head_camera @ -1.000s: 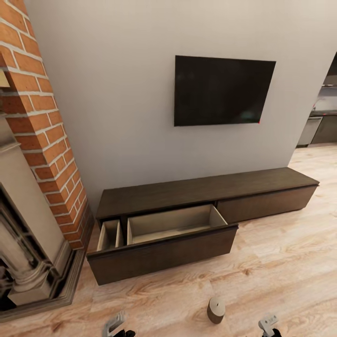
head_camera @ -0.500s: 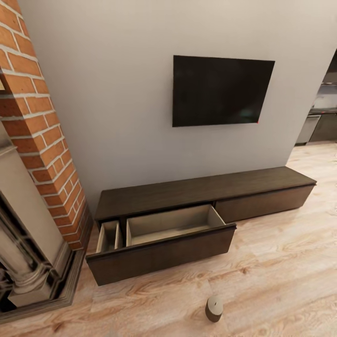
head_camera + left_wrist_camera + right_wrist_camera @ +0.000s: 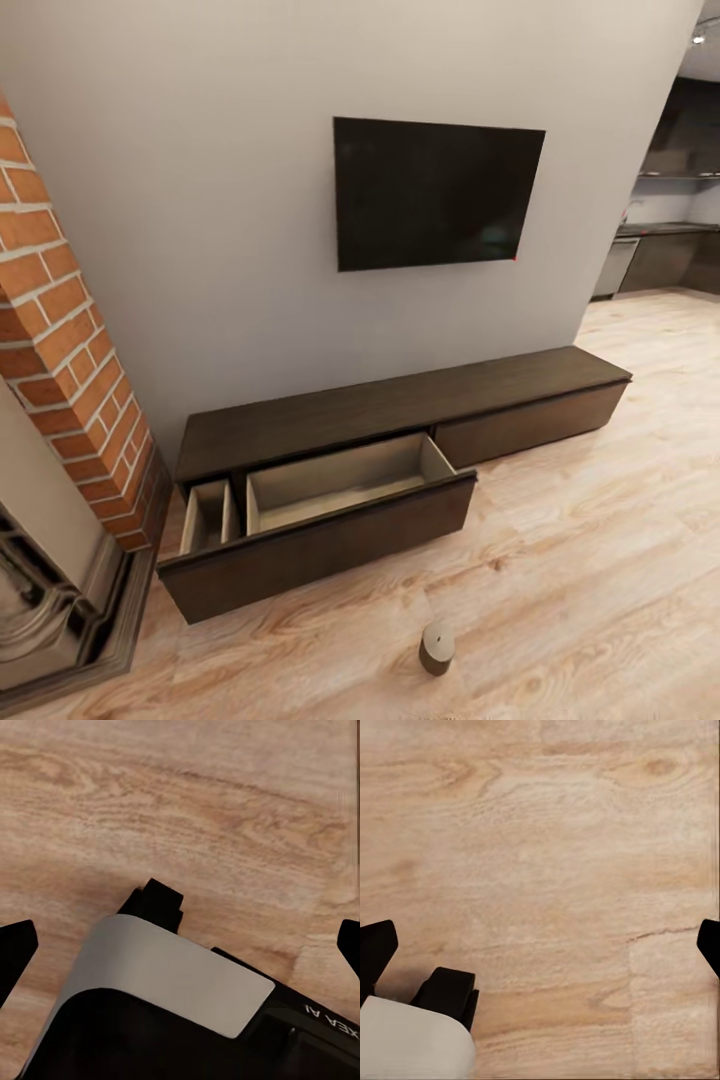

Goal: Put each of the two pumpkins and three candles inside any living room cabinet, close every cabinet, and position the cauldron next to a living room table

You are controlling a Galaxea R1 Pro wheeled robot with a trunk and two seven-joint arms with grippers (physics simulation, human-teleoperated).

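Cabinet [image 3: 400, 410] along wall, drawer [image 3: 320, 510] pulled out.
Candle [image 3: 436, 648] upright on wood floor [image 3: 600, 560], near drawer front, apart from it. L fingers [image 3: 16, 952] & R fingers [image 3: 375, 949] spread wide, holding nothing.

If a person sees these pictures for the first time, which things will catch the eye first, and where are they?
First the black TV on the grey wall, and under it the long dark cabinet with its left drawer pulled wide open and apparently empty. A small grey candle stands alone on the wood floor in front of that drawer. At the left edge rises a red brick column.
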